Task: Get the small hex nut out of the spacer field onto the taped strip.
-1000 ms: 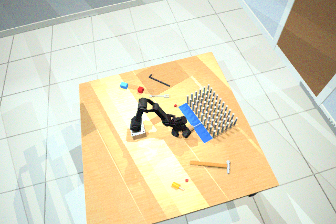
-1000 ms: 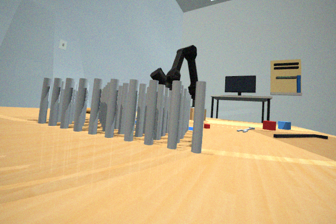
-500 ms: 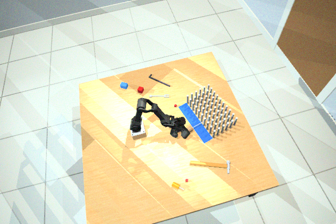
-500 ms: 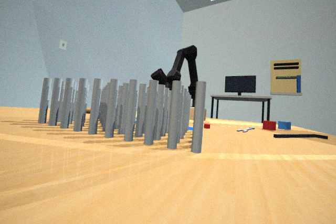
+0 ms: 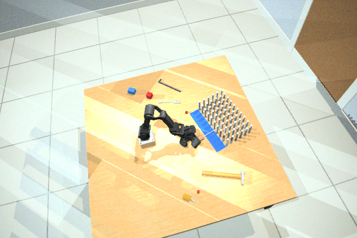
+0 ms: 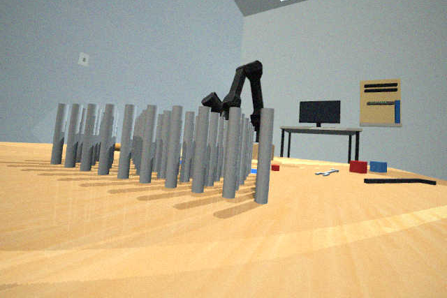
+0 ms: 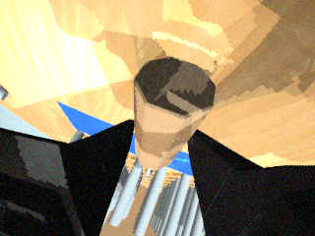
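Note:
My gripper (image 5: 197,138) (image 7: 161,130) is shut on a tan handle (image 7: 164,130) with a dark end, in front of the blue taped strip (image 5: 216,142) (image 7: 79,118). A thin pale shaft (image 5: 210,133) reaches from the hand across the strip toward the spacers; its tip cannot be made out. The grey metal spacers (image 5: 199,105) (image 6: 265,153) (image 7: 151,202) stand upright in rows behind the strip. The hex nut cannot be made out in any view. The fingertips are hidden behind the spacers in the exterior view.
A black hooked bar (image 5: 170,86) (image 6: 397,181), a silver wrench (image 5: 168,102) (image 6: 326,172), a red block (image 5: 149,95) and a blue block (image 5: 131,90) lie left of the field. A hammer (image 5: 222,174) and a yellow-handled screwdriver (image 5: 186,197) lie below it. A small red cube (image 5: 186,112) lies near the strip.

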Robot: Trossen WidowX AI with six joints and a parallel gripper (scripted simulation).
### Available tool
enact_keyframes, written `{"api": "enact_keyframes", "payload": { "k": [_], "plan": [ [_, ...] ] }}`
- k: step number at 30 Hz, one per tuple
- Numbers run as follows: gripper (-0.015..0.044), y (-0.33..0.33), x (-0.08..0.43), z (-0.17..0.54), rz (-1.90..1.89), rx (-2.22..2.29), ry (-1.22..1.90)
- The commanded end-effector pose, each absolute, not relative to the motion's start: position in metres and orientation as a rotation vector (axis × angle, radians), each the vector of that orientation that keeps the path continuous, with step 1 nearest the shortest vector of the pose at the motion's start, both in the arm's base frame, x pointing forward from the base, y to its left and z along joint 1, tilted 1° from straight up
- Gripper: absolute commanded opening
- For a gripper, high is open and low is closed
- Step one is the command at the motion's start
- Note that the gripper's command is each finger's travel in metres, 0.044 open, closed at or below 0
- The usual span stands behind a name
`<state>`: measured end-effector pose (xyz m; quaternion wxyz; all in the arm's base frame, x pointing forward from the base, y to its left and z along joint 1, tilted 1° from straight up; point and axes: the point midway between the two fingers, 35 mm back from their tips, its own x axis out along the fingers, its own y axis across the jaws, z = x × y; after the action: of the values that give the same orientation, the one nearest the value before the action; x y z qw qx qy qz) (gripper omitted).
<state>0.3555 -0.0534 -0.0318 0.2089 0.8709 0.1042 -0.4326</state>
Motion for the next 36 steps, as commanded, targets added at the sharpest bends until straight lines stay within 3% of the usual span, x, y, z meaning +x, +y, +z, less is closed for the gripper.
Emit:
{"api": "enact_keyframes", "payload": {
  "k": [1,36],
  "plan": [
    [0.0000,-0.055,0.351,-0.031,-1.203,2.418,0.291],
    [0.0000,-0.065,0.327,-0.032,-1.209,2.413,0.289]
  ]
}}
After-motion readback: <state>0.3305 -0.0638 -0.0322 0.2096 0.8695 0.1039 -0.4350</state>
